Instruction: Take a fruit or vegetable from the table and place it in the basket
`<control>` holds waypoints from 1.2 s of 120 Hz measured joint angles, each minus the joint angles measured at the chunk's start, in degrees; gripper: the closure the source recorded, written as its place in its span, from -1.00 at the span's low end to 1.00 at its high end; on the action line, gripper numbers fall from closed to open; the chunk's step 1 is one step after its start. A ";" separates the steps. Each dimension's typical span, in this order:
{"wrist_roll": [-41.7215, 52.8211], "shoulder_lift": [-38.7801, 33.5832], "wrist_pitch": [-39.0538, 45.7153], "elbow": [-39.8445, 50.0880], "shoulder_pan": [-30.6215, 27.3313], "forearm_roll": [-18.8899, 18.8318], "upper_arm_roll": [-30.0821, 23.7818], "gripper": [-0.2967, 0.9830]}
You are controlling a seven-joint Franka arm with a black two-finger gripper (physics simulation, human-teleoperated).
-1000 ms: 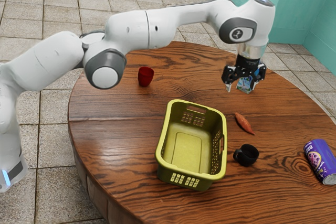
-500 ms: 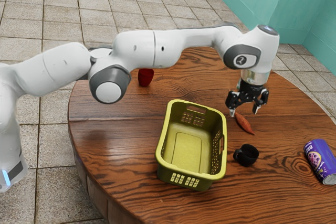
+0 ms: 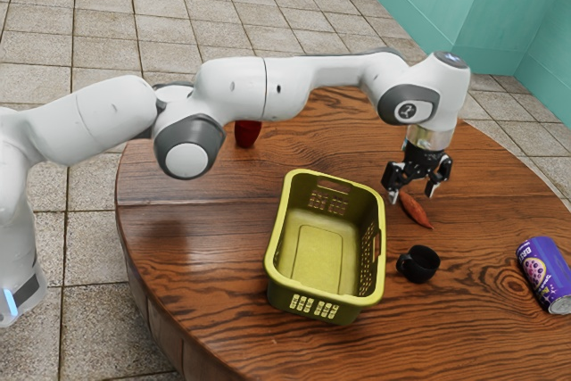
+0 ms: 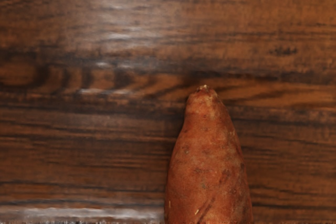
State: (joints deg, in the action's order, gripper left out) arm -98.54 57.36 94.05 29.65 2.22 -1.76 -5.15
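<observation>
My gripper (image 3: pixel 412 195) is open and points down over the far end of the orange-brown sweet potato (image 3: pixel 416 211), its fingertips low and apart. In the wrist view the sweet potato (image 4: pixel 208 169) lies on the wood with its tapered tip showing and its thicker part running under the hand. The yellow-green basket (image 3: pixel 276 260) stands on the table (image 3: pixel 196 220), on the exterior view's left of the sweet potato, with nothing seen inside it.
A black mug (image 3: pixel 419 264) stands close to the sweet potato and the basket. A purple can (image 3: pixel 544 274) lies toward the exterior view's right edge. A red cup (image 3: pixel 247 134) is behind the basket, partly hidden by the arm.
My hand has come down from above the table's far side to the sweet potato, with a slight shift to the exterior view's left lately. The basket and the sweet potato have not moved.
</observation>
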 joint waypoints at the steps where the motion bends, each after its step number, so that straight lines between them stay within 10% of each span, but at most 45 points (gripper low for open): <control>1: -0.03 0.00 0.01 0.00 0.01 0.00 0.00 -0.54; 65: -1.24 2.62 2.36 0.05 0.33 0.00 -0.47 -0.52; 106: -1.64 2.49 1.79 0.15 0.40 0.01 -0.47 0.19; 144: -1.76 1.35 0.43 0.03 0.50 0.03 -1.10 0.26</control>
State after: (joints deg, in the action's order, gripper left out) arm -100.30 58.70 94.48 29.68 2.72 -1.73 -6.25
